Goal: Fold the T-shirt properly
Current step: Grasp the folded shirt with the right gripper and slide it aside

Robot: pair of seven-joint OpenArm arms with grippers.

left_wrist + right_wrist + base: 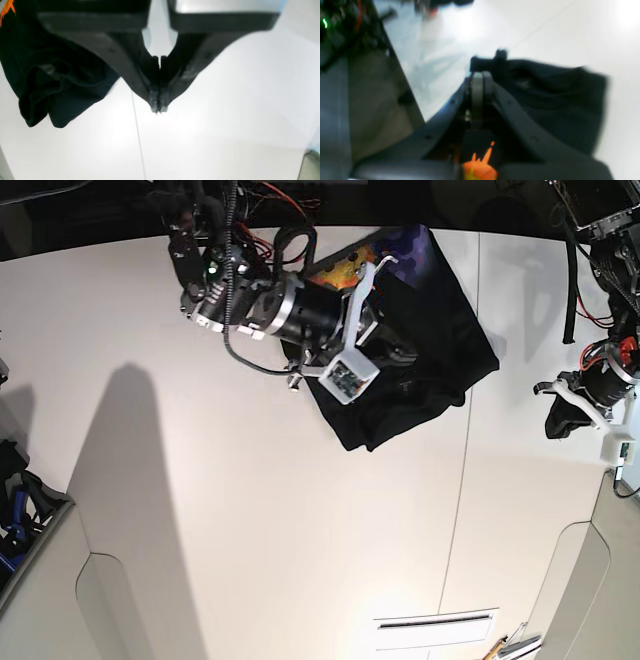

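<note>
1. Through the left wrist camera I see the left gripper (159,110) with its jaws pressed together on nothing, hanging over bare white bench (225,125). A bunched black edge of the T-shirt (57,82) hangs off to the side, clear of the fingers, with a scrap of orange print at the frame's corner.
2. The right wrist camera is blurred, but I read the right gripper (480,82) as clamped on a fold of the T-shirt (557,100); orange print shows beneath the jaws.
3. In the base view the T-shirt (430,350) hangs crumpled over the bench near its far edge, its long axis running diagonally from that edge toward the middle, printed part at the far end. The right gripper (375,345) holds it up; the left gripper (560,420) is well apart, near the bench's side edge.
</note>
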